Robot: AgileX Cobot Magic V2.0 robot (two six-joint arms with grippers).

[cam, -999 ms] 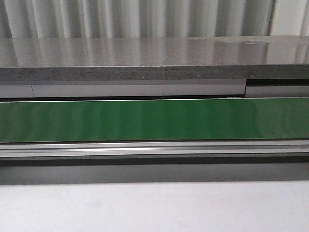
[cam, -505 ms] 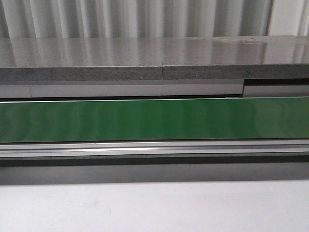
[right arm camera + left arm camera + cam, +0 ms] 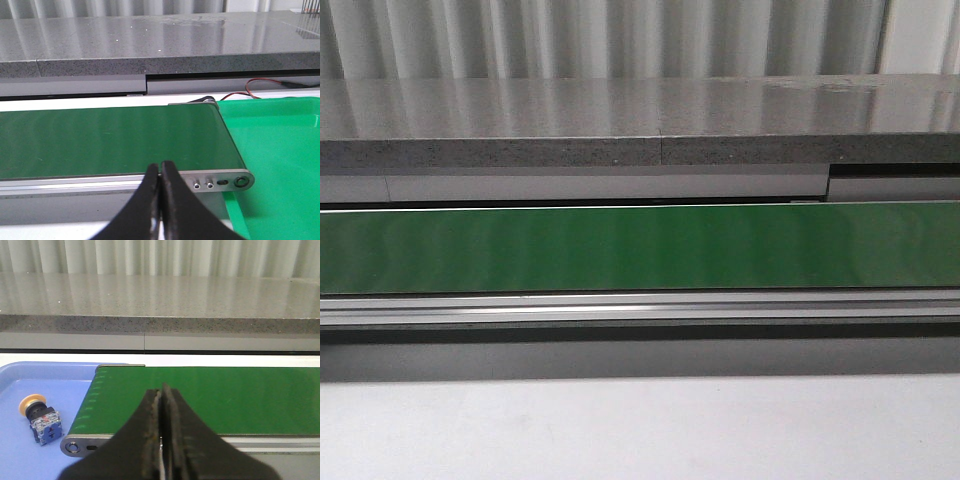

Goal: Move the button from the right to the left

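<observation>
The button (image 3: 40, 417) lies on its side in a blue tray (image 3: 30, 375) beside the end of the green conveyor belt (image 3: 200, 397) in the left wrist view. It has a yellow-orange cap, a black collar and a blue-and-clear block. My left gripper (image 3: 161, 390) is shut and empty, over the near edge of the belt, well apart from the button. My right gripper (image 3: 160, 167) is shut and empty at the near rail of the belt (image 3: 110, 140), close to its other end. Neither gripper shows in the front view.
A green tray (image 3: 280, 160) lies beside the belt's end in the right wrist view, with red and black wires (image 3: 260, 87) behind it. A grey stone ledge (image 3: 640, 120) runs behind the belt (image 3: 640, 248). White tabletop (image 3: 640, 430) lies in front.
</observation>
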